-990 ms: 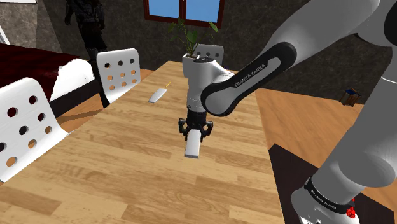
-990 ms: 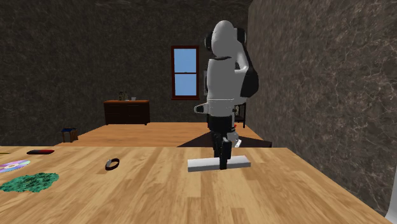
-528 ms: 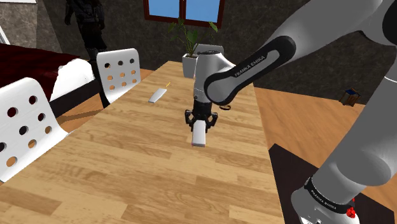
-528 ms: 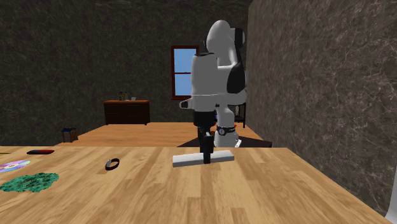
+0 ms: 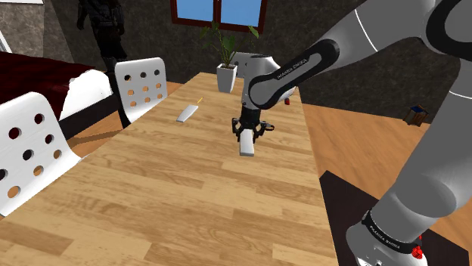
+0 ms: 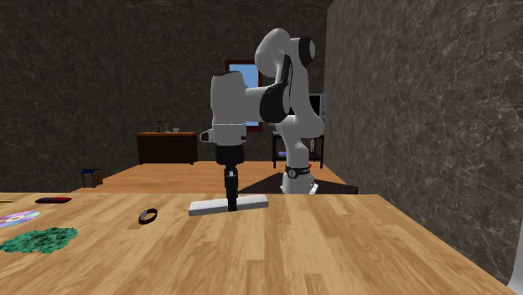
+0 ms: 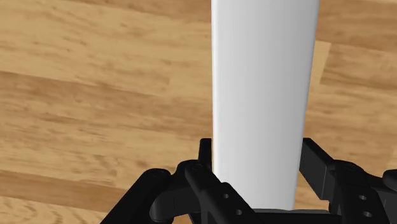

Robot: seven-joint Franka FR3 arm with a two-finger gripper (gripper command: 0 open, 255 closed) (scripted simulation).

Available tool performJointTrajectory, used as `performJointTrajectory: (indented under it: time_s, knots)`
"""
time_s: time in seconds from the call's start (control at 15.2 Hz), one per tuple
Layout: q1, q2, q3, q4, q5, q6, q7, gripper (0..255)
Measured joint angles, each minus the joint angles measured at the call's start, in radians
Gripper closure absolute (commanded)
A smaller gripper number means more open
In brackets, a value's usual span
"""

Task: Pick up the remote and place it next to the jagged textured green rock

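The all-black gripper [image 5: 248, 136] points straight down over the wooden table [image 5: 151, 189], and its 2 fingers [image 7: 205, 153] are closed on the sides of the remote [image 5: 247, 145], a plain white, long flat slab with no buttons drawn on it. In the wrist view the remote [image 7: 264, 76] runs straight away from the gripper [image 7: 257, 153], clasped near its middle, with wood grain behind it. In the second exterior view the gripper [image 6: 231, 201] clasps the remote [image 6: 209, 206] near its middle and holds it level, low over the table [image 6: 335, 251]; whether it clears the wood I cannot tell. The jagged green rock [image 6: 38, 240] lies on the table at that view's lower left, well apart from the remote, with a small dark ring-shaped band [image 6: 148, 216] between them. In the shoulder view a small white flat object [image 5: 186, 112] lies on the table, apart from the remote and towards that view's left, and 2 white perforated chairs [image 5: 144, 85] stand along the table's left side.
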Motion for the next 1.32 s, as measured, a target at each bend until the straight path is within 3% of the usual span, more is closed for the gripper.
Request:
performJointTrajectory:
  time_s: [0.66, 1.32]
  knots:
    - [-0.118, 0.121, -0.089, 0.172, -0.014, -0.055, -0.203, 255]
    - [-0.223, 0.334, -0.155, 0.500, -0.025, -0.172, -0.380, 255]
